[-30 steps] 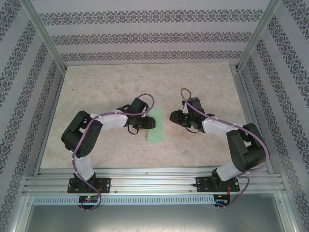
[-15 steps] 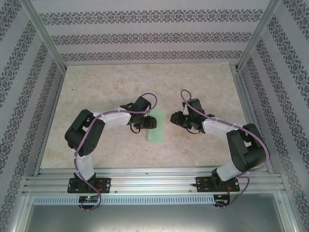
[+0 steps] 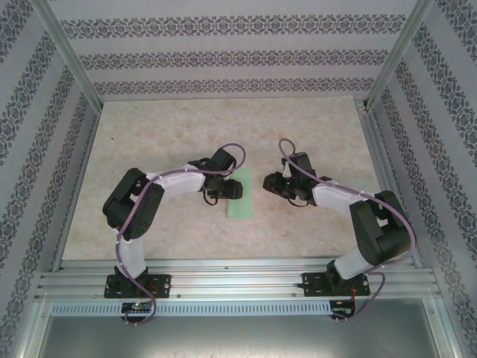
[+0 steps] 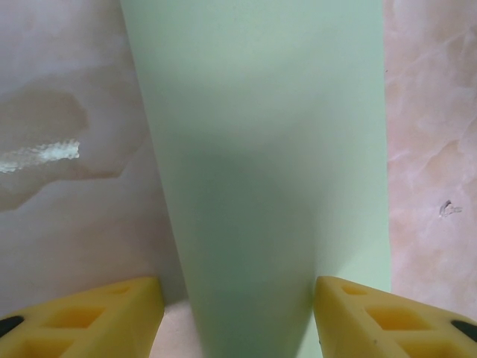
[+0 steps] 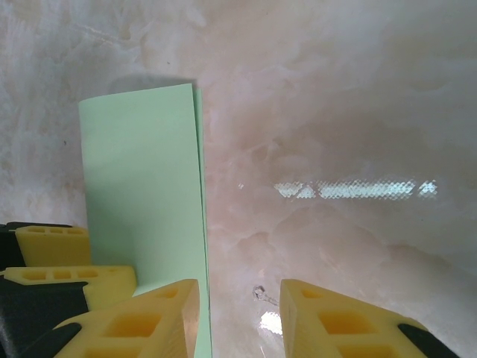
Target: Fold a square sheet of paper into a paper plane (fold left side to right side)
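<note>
**Item: sheet, mint green, folded in half to a narrow strip**

**Top view.**
- The sheet (image 3: 242, 201) lies flat on the table (image 3: 164, 134), near the middle and between my two arms.
- Its long axis runs from my bases toward the far wall.
- Both ends are square, so it has no nose yet and points neither way.
- My left fingers (image 3: 228, 189) sit over its left long edge, about halfway along.
- My right fingers (image 3: 271, 181) hang just beside its right edge, apart from it.

**Left wrist.**
- The sheet (image 4: 261, 149) runs straight up the picture past my left fingers (image 4: 387, 317).
- These fingers stand apart, one just off the strip's left edge and one over the strip, and clamp nothing.
- I cannot tell whether the tips touch the paper.
- The surface is smooth and unmarked.

**Right wrist.**
- The sheet (image 5: 141, 194) lies left of my right fingers (image 5: 343, 321), which are parted over bare table and hold nothing.
- The edge nearest them shows two layers slightly out of line, so I judge those are the loose edges and the crease is on the far side, by my left fingers (image 5: 52, 246).

**Handling, as I judge it.**
- Very light, thin and limp, with no stiffness to push against.
- Likely to slide on the glossy table.
- Creases for good wherever it is pinched.
- Best taken at a corner of the loose edges, lifting one layer, with the other fingers pressing the strip down so it cannot skate.
</note>
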